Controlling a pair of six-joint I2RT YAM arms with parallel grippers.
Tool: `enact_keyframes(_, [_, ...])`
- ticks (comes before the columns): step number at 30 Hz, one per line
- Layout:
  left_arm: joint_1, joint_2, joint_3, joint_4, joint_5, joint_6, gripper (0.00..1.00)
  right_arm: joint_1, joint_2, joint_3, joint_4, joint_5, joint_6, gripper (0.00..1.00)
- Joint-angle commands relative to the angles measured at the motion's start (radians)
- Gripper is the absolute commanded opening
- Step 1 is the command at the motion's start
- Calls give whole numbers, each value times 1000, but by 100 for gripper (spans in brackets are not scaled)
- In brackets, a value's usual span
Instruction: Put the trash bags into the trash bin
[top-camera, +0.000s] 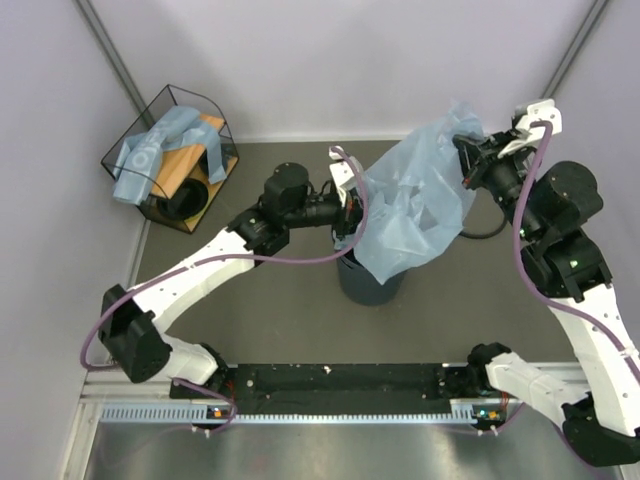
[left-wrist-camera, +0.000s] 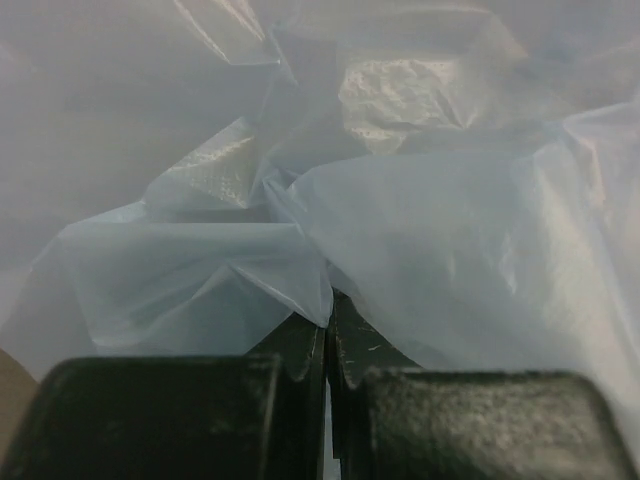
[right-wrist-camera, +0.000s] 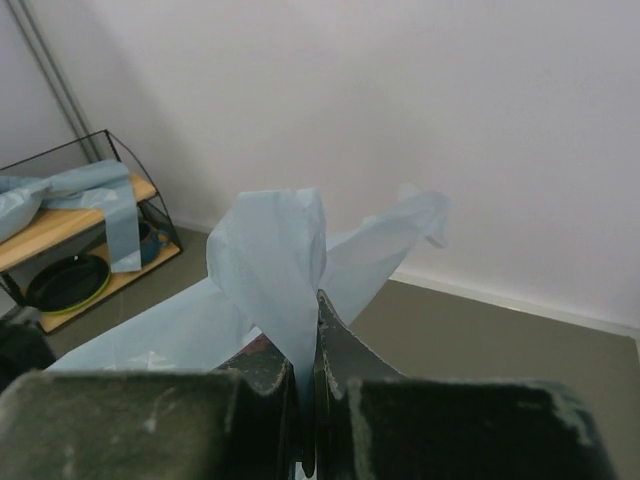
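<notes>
A thin light-blue trash bag (top-camera: 415, 205) hangs spread as a crinkled sheet between my two grippers, draped over the dark blue-grey trash bin (top-camera: 368, 288). Only the bin's lower wall shows below the film. My left gripper (top-camera: 352, 203) is shut on the sheet's left edge, just above the bin. Up at the back right, my right gripper (top-camera: 469, 150) is shut on the sheet's top corner. In the left wrist view the bag (left-wrist-camera: 400, 230) fills the frame, its fold pinched at the gripper (left-wrist-camera: 328, 312). In the right wrist view a twist of bag (right-wrist-camera: 272, 255) rises from the shut gripper (right-wrist-camera: 306, 318).
A black wire-framed basket (top-camera: 205, 105) with a wooden shelf stands at the back left corner, with more light-blue bags (top-camera: 150, 150) lying across it. In the right wrist view, this basket (right-wrist-camera: 120, 140) is at the far left. Pale walls close the table on three sides.
</notes>
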Motion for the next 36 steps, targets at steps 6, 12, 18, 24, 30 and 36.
enact_keyframes(6, [-2,3,61,-132,84,127,19,-12,58,27,68,-109,47,0])
enact_keyframes(12, [75,-175,90,-263,124,199,55,-12,55,22,79,-106,27,0])
enact_keyframes(18, [132,-197,140,-470,135,339,43,-12,56,27,92,-125,35,0])
enact_keyframes(24, [106,-36,251,-543,141,388,18,-12,53,42,96,-126,33,0])
enact_keyframes(30, [37,123,329,-578,72,382,14,-12,59,39,92,-141,25,0])
enact_keyframes(36, [12,249,435,-682,39,391,11,-12,74,35,88,-200,51,0])
